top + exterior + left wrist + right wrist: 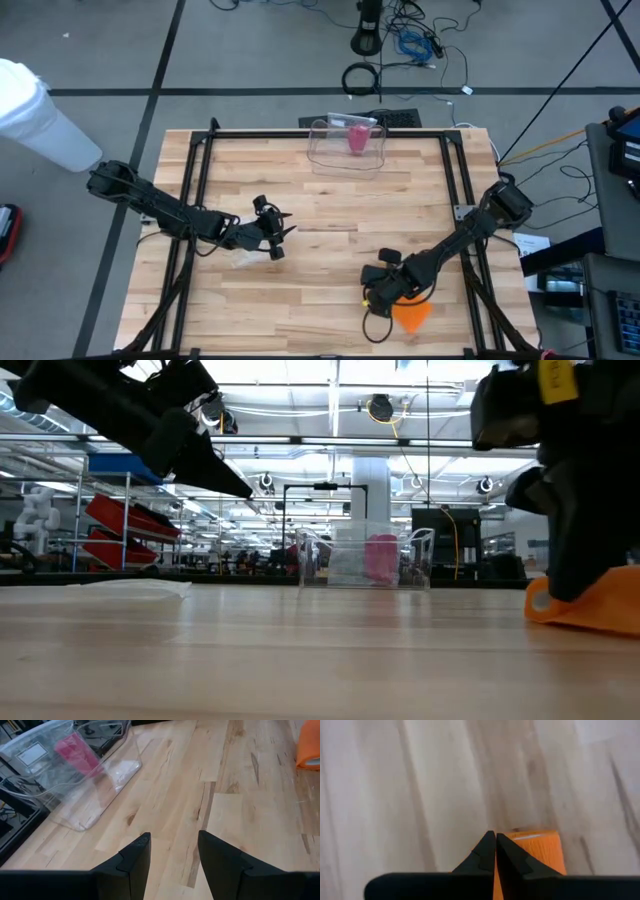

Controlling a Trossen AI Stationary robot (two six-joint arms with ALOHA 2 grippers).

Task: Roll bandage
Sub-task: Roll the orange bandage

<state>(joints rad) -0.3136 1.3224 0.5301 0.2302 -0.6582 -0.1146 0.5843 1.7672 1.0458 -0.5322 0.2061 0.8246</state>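
- The orange roll of bandage (411, 314) lies on the pale wooden table (320, 215) near its front edge, right of centre, with a loose flap spread flat on the boards in the low view (590, 610).
- The right gripper (378, 290) sits low over the bandage's left side; its dark fingers (487, 852) are pressed tip to tip with nothing clamped between them, their points just at the end of the roll (540, 850).
- Bare wood stretches from the bandage to the table's middle and back, and a narrow strip separates it from the front edge.
- The left gripper (281, 232) hovers above the left-centre of the table, well apart from the bandage, fingers (135, 860) parted and empty.
- A thin clear scrap (240, 258) lies flat on the wood beside the left arm.
- A clear plastic bin (347, 146) stands at the back edge, centred, holding a pink roll (357, 137) upright inside; a white label (31, 754) shows on its wall.
- Black frame rails (195, 190) run along the table's left, right and back sides.
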